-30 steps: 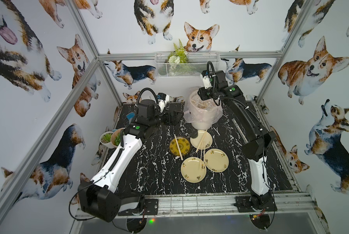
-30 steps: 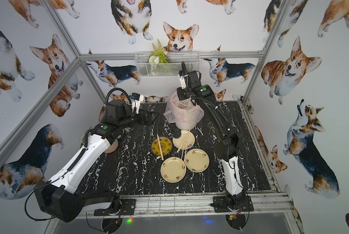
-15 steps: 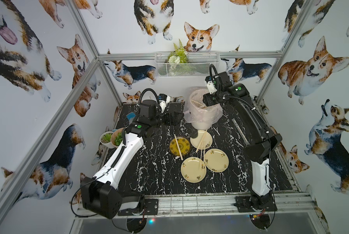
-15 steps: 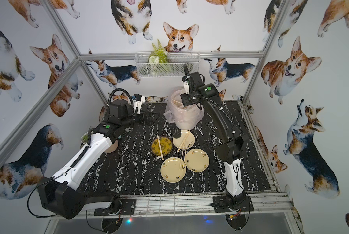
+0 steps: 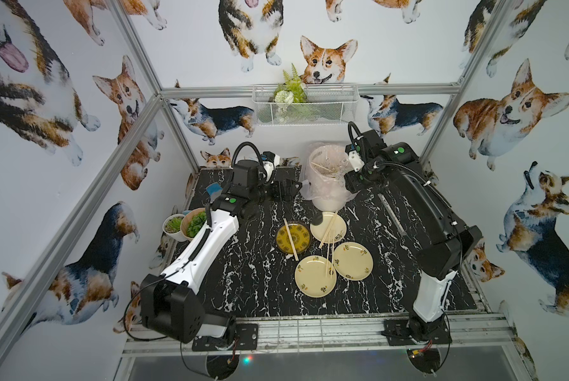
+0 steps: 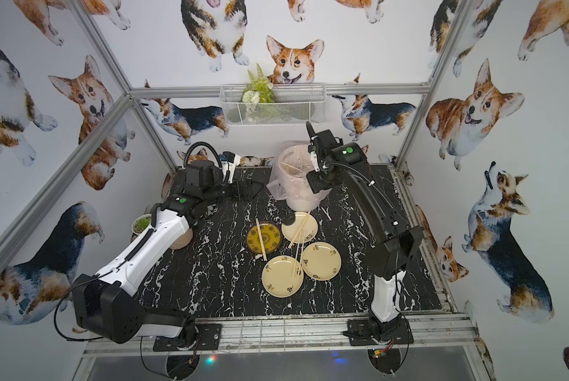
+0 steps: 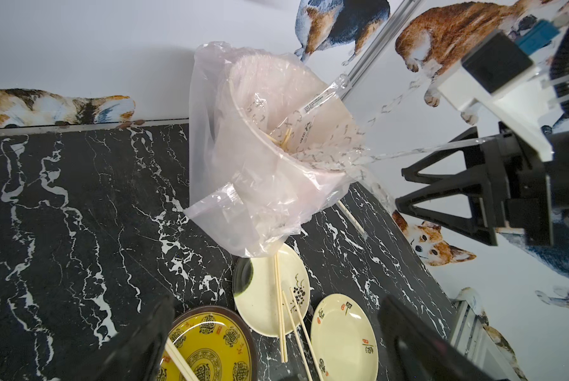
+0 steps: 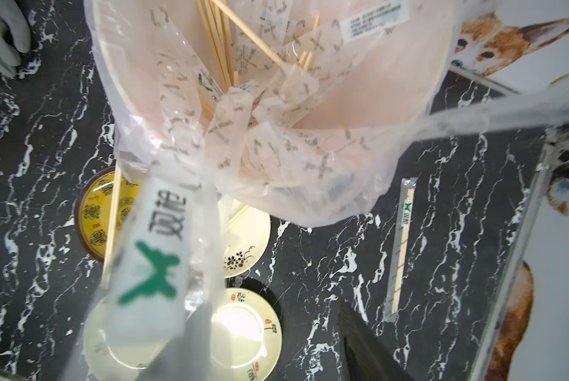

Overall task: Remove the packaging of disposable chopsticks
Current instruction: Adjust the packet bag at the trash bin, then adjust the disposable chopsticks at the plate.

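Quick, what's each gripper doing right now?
Left gripper: open, empty.
Right gripper: open, with a clear sleeve draped over it, not clamped.

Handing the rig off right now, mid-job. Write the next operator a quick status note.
Left gripper: open, empty, beside the bin.
Right gripper: jaws open at the bin's rim; an emptied sleeve drapes against it, trailing from the bin.
Done: bare chopsticks lie on the plates; other sleeves are in the bin.
Left: get that sleeve clear into the bin, then probably unwrap the wrapped pair lying on the table on the right arm's side.
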